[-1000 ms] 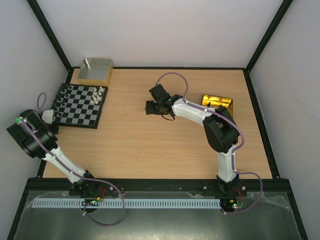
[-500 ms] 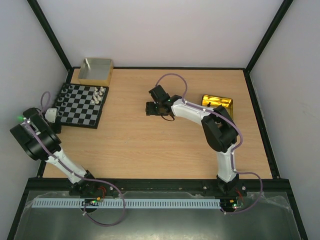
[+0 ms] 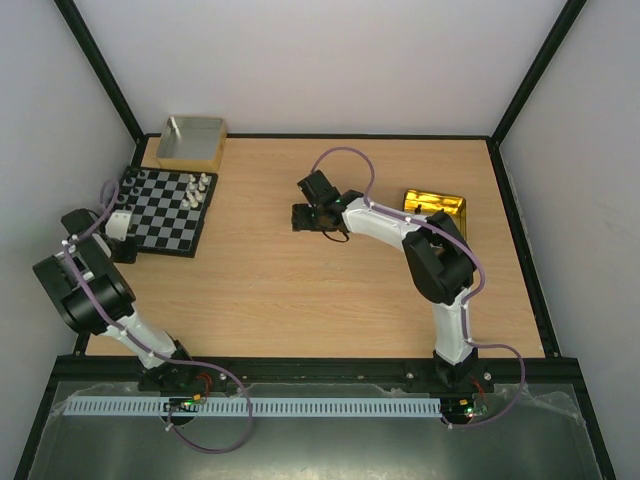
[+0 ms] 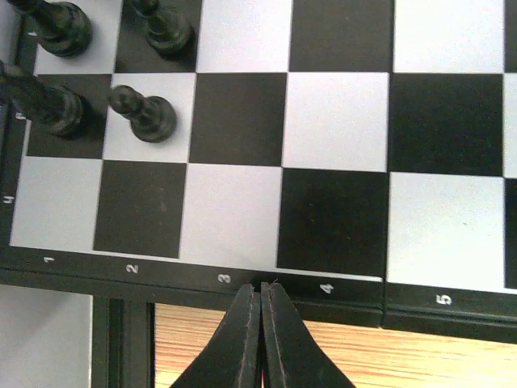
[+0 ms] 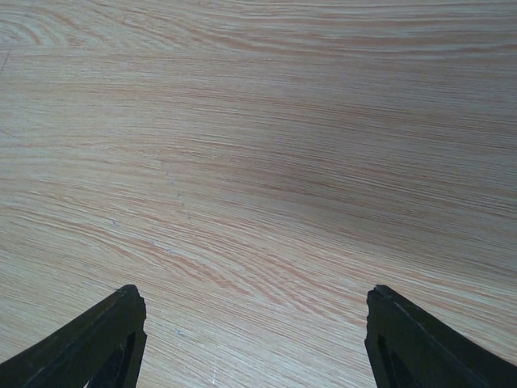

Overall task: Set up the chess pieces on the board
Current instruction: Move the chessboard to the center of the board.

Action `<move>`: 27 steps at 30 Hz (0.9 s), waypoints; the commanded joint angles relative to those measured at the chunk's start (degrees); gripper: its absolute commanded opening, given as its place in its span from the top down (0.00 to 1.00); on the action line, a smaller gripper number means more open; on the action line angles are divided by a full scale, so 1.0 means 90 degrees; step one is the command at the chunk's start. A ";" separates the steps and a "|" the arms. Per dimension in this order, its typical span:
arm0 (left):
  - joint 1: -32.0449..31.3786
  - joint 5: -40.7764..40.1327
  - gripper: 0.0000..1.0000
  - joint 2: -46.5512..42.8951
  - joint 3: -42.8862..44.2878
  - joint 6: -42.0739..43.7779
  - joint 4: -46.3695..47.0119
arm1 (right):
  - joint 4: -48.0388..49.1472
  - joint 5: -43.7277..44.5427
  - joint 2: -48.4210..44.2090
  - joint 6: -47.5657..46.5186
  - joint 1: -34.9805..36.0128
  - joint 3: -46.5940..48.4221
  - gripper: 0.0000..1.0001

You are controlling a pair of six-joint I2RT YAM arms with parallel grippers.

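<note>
The board (image 3: pixel 165 222) lies at the table's far left, with black chess pieces (image 3: pixel 125 190) along its left side and cream-white ones (image 3: pixel 198 188) near its right side. My left gripper (image 3: pixel 124 248) is at the board's near edge. In the left wrist view it (image 4: pixel 261 285) is shut and empty, its tips over the board's (image 4: pixel 335 121) black border between the numbers 3 and 4. Several black pieces (image 4: pixel 148 115) stand at the upper left there. My right gripper (image 3: pixel 300 215) hangs open over bare wood mid-table, and nothing lies between its fingers (image 5: pixel 254 299).
A grey box with a tan rim (image 3: pixel 190 142) stands just behind the board, and a small white thing leans in it. A shiny gold tin (image 3: pixel 435 208) sits to the right, beside the right arm. Black frame posts and white walls enclose the table.
The left arm has swung right and forward, which has brought its shut gripper from the table's left edge to the board's near edge. The right arm has stayed put.
</note>
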 commanded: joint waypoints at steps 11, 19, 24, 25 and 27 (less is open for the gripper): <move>-0.0317 0.0124 0.98 -0.0346 -0.0638 0.0189 -0.0421 | -0.0013 0.0230 -0.0002 -0.0104 0.0017 -0.0093 0.28; -0.0764 0.0053 0.98 -0.0207 -0.0729 -0.0067 -0.0213 | -0.0049 0.0262 -0.0050 -0.0131 0.0017 -0.0064 0.28; -0.1093 0.0003 0.98 -0.0086 -0.0686 -0.0283 -0.0142 | -0.0096 0.0315 -0.0097 -0.0162 -0.0022 -0.0060 0.28; -0.1163 0.0003 0.97 -0.0087 -0.0689 -0.0321 -0.0150 | -0.0099 0.0319 -0.0096 -0.0162 -0.0029 -0.0067 0.28; -0.1309 0.0003 0.97 -0.0118 -0.0706 -0.0389 -0.0165 | -0.0099 0.0318 -0.0106 -0.0171 -0.0043 -0.0069 0.28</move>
